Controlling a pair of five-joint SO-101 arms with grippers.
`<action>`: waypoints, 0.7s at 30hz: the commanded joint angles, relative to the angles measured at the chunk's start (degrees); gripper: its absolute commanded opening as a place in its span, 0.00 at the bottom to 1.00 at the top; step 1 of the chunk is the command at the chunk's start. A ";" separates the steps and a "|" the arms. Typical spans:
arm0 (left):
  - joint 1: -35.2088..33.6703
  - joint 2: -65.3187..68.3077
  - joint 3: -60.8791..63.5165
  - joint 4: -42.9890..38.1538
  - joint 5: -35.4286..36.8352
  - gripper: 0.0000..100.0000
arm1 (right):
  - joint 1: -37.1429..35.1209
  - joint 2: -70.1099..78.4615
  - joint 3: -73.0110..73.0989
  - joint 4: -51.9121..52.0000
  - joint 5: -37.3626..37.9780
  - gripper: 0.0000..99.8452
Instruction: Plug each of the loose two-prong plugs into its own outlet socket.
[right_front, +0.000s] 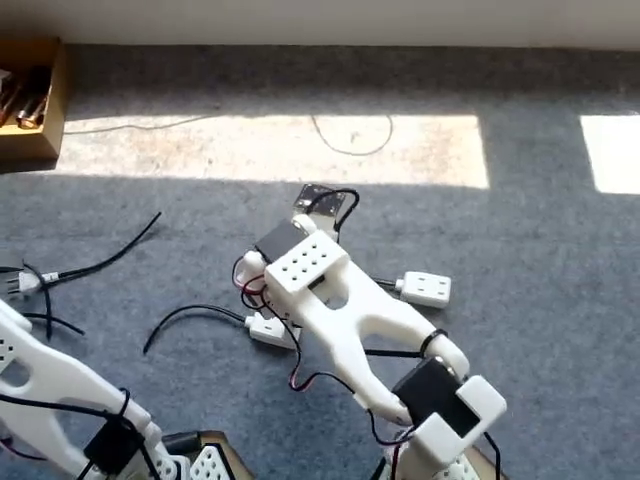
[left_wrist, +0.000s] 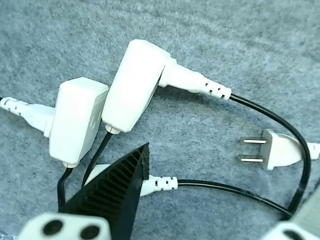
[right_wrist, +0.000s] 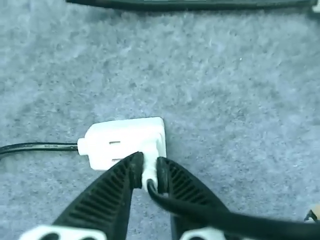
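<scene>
Plug (right_wrist: 149, 177) on a black cord sits clenched in our right pincer (right_wrist: 149, 172), touching the white outlet socket (right_wrist: 125, 141) just ahead of the tips. A loose two-prong plug (left_wrist: 272, 150) lies on the carpet (left_wrist: 240, 45) beside our left pincer (left_wrist: 135, 170), which is wide open.

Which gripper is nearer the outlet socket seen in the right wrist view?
Right. The right gripper is at the outlet socket, fingers pinching a plug against it. The left gripper hangs over two other sockets.
</scene>
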 joint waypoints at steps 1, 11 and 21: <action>0.57 -1.45 -2.24 0.70 0.26 0.47 | -0.22 2.15 -7.34 8.84 1.67 0.03; 0.75 -1.36 -2.24 0.62 0.18 0.47 | -0.31 2.15 -24.13 21.58 3.43 0.77; 4.62 -2.42 -2.15 0.88 0.26 0.47 | 4.79 -14.46 -32.04 21.93 3.69 0.88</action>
